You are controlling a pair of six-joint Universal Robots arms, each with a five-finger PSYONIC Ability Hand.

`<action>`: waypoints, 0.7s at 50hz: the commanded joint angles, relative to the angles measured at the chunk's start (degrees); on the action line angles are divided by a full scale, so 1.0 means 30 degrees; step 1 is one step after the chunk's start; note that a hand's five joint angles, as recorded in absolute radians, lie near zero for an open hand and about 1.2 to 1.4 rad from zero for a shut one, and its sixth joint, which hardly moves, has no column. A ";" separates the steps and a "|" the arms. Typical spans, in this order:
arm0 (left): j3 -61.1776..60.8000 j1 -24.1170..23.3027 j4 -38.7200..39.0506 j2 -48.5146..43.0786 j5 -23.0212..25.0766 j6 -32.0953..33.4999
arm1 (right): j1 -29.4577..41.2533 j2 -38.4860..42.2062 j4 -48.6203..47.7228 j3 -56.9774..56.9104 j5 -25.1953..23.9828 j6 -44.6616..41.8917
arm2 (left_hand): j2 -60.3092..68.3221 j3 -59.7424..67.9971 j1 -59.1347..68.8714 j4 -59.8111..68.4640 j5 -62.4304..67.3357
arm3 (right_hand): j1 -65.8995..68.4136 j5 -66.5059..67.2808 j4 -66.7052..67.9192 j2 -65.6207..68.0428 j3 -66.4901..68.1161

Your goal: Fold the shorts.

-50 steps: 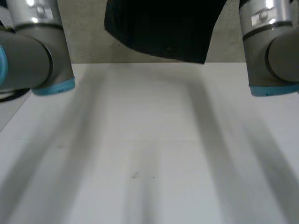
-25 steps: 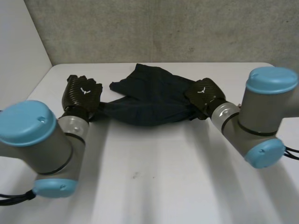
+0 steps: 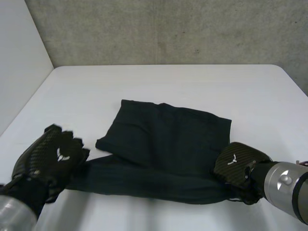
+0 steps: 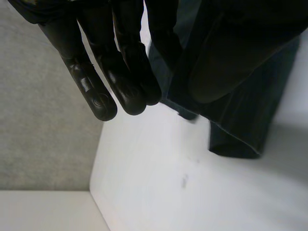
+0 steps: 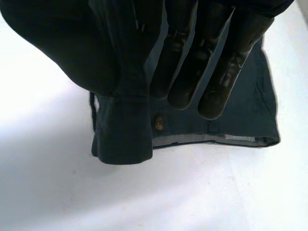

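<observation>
If either pinch slackens first, the near edge of the dark navy fabric shorts (image 3: 168,144), lying mid-way across the white table (image 3: 192,86), could drop skewed and spoil the fold. The left hand (image 3: 48,161) nips the near left corner between straight fingers (image 4: 126,91) and thumb. The right hand (image 3: 238,163) likewise pinches the near right corner, and both hands are raised well above the table.

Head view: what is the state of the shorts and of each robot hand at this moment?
shorts: lying on the table, near edge stretched between the hands
left hand: shut, pinching one end of that edge
right hand: shut, pinching the other end
</observation>
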 commanded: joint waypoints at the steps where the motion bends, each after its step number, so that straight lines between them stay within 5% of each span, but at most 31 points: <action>1: 0.2339 0.0046 0.5743 -0.5557 -0.0330 -0.0017 | 0.0019 0.2310 -0.4087 -0.1444 0.1069 0.1598 | 0.3715 0.3837 0.5006 0.3622 0.4682 | 0.8018 0.4610 0.3892 0.4165 0.4162; 8: 0.6935 0.0046 1.0432 -1.2177 -0.1267 0.0071 | 0.0137 0.5618 -0.7984 -0.3874 0.3239 0.1953 | 0.3715 0.3837 0.5006 0.3622 0.4682 | 0.8018 0.4610 0.3892 0.4165 0.4162; 13: 1.2054 0.0134 1.2747 -1.7503 -0.1503 0.0188 | 0.0108 0.8112 -1.0128 -0.6015 0.3271 0.1718 | 0.3715 0.3837 0.5006 0.3622 0.4682 | 0.8018 0.4610 0.3892 0.4165 0.4162; 23: 1.9241 0.0632 1.3307 -2.3811 -0.1064 -0.0279 | 0.0049 1.4670 -1.4286 -1.1812 0.3243 0.0374 | 0.3715 0.3837 0.5006 0.3622 0.4682 | 0.8018 0.4610 0.3892 0.4165 0.4162; 24: 1.9652 0.0574 1.3365 -2.4338 -0.0889 -0.0629 | 0.0078 1.5085 -1.4552 -1.2169 0.3300 0.0196 | 0.3715 0.3837 0.5006 0.3622 0.4682 | 0.4763 0.1355 0.0637 0.0910 0.0907; 25: 1.9772 0.0574 1.3424 -2.4488 -0.0771 -0.0922 | 0.0078 1.5467 -1.4729 -1.2462 0.3388 0.0049 | 0.2723 0.2846 0.4014 0.2630 0.3690 | -0.1709 -0.5117 -0.5835 -0.5562 -0.5565; 27: 1.9832 0.0574 1.3658 -2.4577 -0.0566 -0.1567 | 0.0049 1.5937 -1.4935 -1.2990 0.3476 -0.0040 | -0.7278 -0.7156 -0.5987 -0.7371 -0.6311 | -1.5315 -1.8723 -1.9441 -1.9168 -1.9171; 28: 1.9774 0.0429 1.3920 -2.4548 -0.0391 -0.2324 | 0.0049 1.5910 -1.4936 -1.3022 0.3448 0.0018 | -1.9590 -1.9468 -1.8300 -1.9684 -1.8624 | -1.5315 -1.8723 -1.9441 -1.9168 -1.9171; 35: 1.7817 -0.0158 1.5005 -2.2390 -0.0243 -0.5111 | -0.0068 1.2139 -1.4907 -1.1180 0.3506 0.2854 | -1.9618 -1.9496 -1.8327 -1.9711 -1.8651 | -1.5315 -1.8723 -1.9441 -1.9168 -1.9171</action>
